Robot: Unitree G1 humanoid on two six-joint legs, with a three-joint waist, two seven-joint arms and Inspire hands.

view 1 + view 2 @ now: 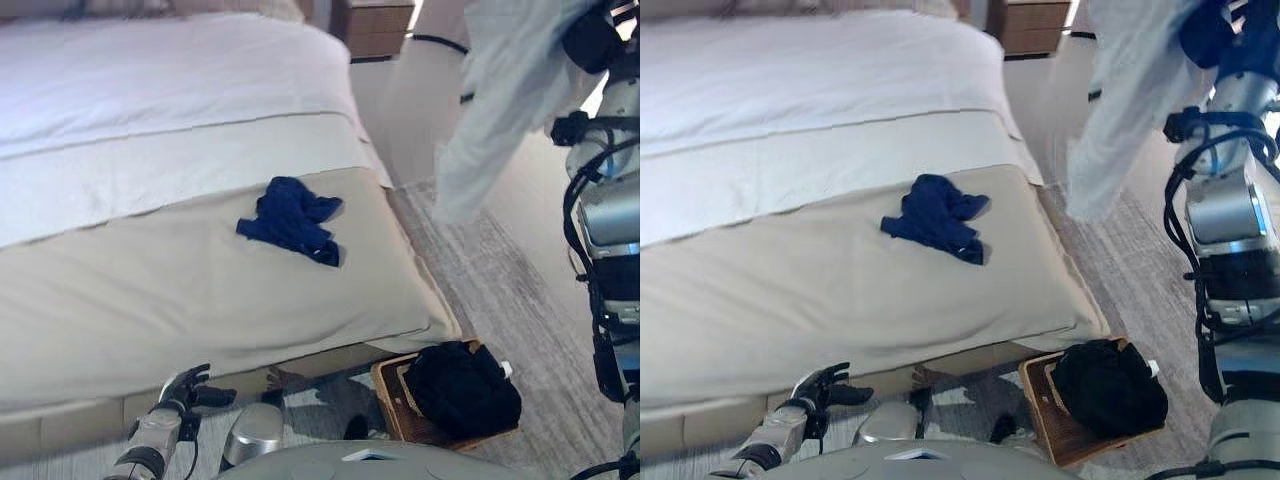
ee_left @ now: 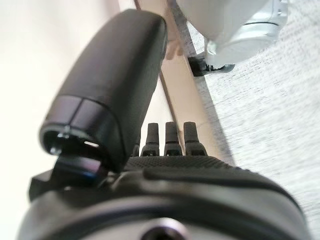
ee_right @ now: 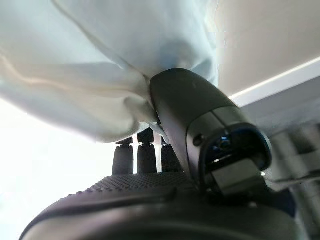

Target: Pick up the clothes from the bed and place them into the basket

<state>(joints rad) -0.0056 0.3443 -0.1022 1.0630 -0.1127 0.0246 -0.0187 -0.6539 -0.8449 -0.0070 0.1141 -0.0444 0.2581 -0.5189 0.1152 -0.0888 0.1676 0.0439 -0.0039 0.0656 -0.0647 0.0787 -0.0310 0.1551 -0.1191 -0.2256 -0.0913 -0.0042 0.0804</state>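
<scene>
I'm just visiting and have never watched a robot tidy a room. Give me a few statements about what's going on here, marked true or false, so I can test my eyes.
1. The right hand holds a pale garment up in the air. True.
2. A dark blue garment lies on the bed. True.
3. The basket on the floor is empty. False: a black garment already sits in it.
4. The left hand grips the blue garment. False: it hangs low by the bed's edge, holding nothing.
5. The pale garment rests on the bed. False: it hangs beside the bed, above the floor.
</scene>
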